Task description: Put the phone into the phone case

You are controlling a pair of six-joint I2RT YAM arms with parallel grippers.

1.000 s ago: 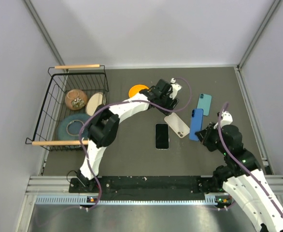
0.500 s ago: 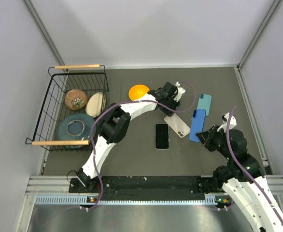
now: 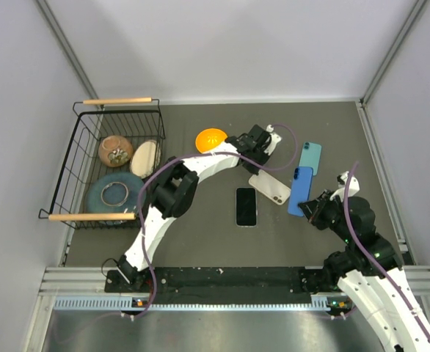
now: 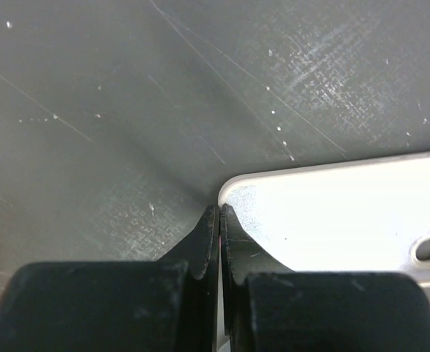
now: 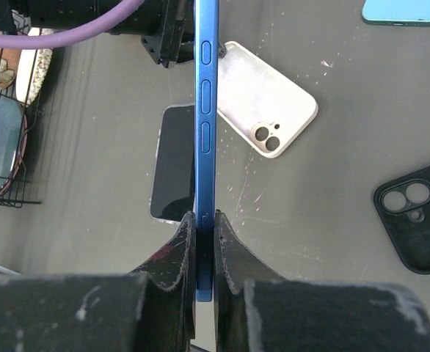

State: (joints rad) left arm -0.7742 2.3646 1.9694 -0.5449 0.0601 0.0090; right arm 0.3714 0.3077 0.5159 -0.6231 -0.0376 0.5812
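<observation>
Screen up, the phone (image 3: 246, 207) lies flat on the bench (image 3: 200, 235), long axis near-to-far. Right hand (image 5: 202, 217) clamps a blue handset (image 5: 206, 110) on edge; left hand (image 4: 220, 213) is pinched together by the beige phone's (image 4: 332, 213) corner.

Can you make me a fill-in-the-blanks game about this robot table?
The pinched phone in the right gripper is ___. The round disc lying on the table is ___. The brown bowl sits inside a wire ___. The screen-up phone has a ___ screen. Missing words: blue, orange, basket, black.
</observation>
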